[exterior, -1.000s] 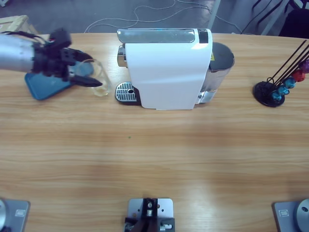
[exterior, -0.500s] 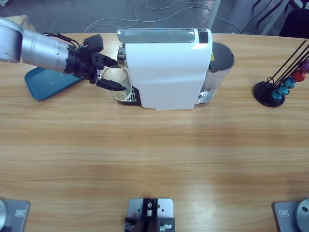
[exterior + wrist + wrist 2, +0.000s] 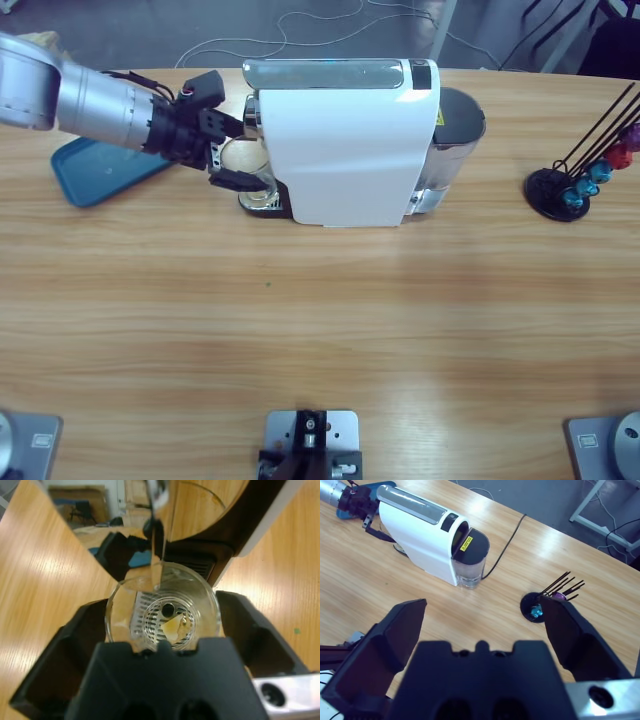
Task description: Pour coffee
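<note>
the right gripper (image 3: 482, 630) hangs spread and empty, high off the table. the left gripper (image 3: 232, 160) is open around a clear glass (image 3: 163, 607) on the drip grille (image 3: 150, 616) under the white machine (image 3: 345, 140). no coffee shows. next, likely back the left gripper away.

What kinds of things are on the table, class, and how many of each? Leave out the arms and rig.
Coffee machine: 1
Glass cup, on the drip grille between the left tool's open fingers: 1
Blue tray: 1
Capsule stand: 1
Total: 4
</note>
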Robot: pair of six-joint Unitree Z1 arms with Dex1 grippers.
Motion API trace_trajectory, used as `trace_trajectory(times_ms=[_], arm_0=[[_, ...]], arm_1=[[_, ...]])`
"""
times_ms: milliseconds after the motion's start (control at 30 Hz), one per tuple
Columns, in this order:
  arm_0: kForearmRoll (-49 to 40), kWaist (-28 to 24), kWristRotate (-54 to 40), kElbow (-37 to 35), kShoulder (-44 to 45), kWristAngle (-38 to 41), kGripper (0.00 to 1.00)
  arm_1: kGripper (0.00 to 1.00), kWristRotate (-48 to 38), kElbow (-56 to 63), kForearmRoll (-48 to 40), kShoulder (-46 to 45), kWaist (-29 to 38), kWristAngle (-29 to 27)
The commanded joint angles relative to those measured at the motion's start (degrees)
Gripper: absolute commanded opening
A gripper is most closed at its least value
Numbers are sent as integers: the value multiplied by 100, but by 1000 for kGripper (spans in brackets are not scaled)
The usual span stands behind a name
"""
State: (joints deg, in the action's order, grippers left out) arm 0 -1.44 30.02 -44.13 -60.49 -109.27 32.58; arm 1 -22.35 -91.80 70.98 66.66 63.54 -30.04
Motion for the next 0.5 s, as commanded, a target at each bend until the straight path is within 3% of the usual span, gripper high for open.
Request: trace_trajectory(times_ms=[33,100,233,300,333,400,433,500], arm_0=[[21,-332,231,570,730,903,982],[21,-444,250,879,1210,843,982],[21,-515,547,1306,1983,258,982],[21,-515,695,1493,2332,-61,982],[19,-515,790,1563,2453,-263,982],[-39,-490,1059,1660,2727,-674,982],[-90,-446,1229,1703,2931,-820,982],[-232,-279,1878,1777,3418,-1180,982]], arm_1=[[1000,64,25,-335,472,-119,355],[992,75,-151,-416,636,-322,554],[789,64,-694,-425,1263,-873,893],[786,55,-1051,-409,1636,-1167,1055],[677,55,-1228,-420,1831,-1334,1192],[191,64,-1546,-458,2253,-1740,1568],[21,75,-1722,-474,2459,-1942,1772],[0,140,-2133,-480,2835,-2289,2120]])
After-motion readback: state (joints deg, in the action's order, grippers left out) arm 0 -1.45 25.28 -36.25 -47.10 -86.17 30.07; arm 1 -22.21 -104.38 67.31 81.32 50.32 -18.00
